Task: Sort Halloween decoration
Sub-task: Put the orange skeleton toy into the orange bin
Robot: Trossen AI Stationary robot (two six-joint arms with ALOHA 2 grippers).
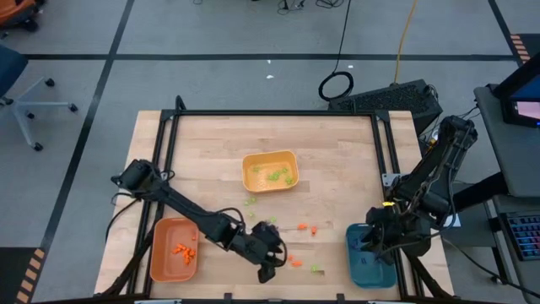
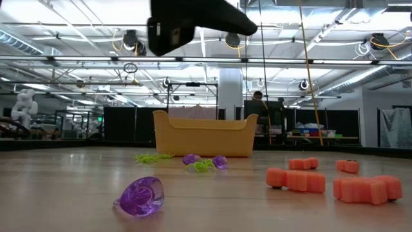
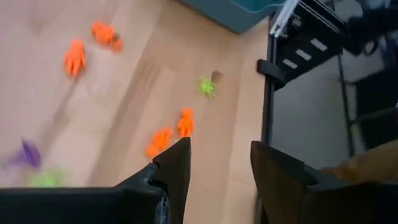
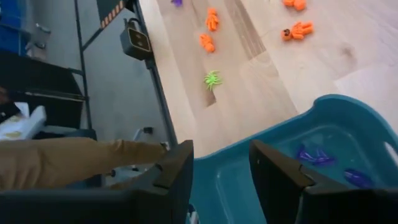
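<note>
L gripper point(image 1: 268, 268) hovers over the table's near edge, jaws apart, nothing between them. R gripper point(image 1: 377, 245) hangs over the teal tray point(image 1: 369, 268), jaws apart, empty. Teal tray holds at least 2 purple pieces point(image 4: 314, 155). Orange tray point(image 1: 173, 248) at near left has several orange pieces point(image 1: 183, 250). Yellow tray point(image 1: 270, 171) mid-table has several green pieces point(image 1: 278, 175). Loose on the table point(image 1: 337, 160): 4 orange figures point(image 3: 169, 133), 1 green spider point(image 3: 206, 87) near the near edge, more by the yellow tray.

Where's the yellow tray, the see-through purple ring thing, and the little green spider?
Yellow rectangular plastic tray point(image 2: 203, 136), low view, on its front wall.
Translucent purple plastic ring piece point(image 2: 140, 196), low view, on its rounded body.
Small light green plastic spider point(image 4: 212, 79), right wrist view, on its body centre.
</note>
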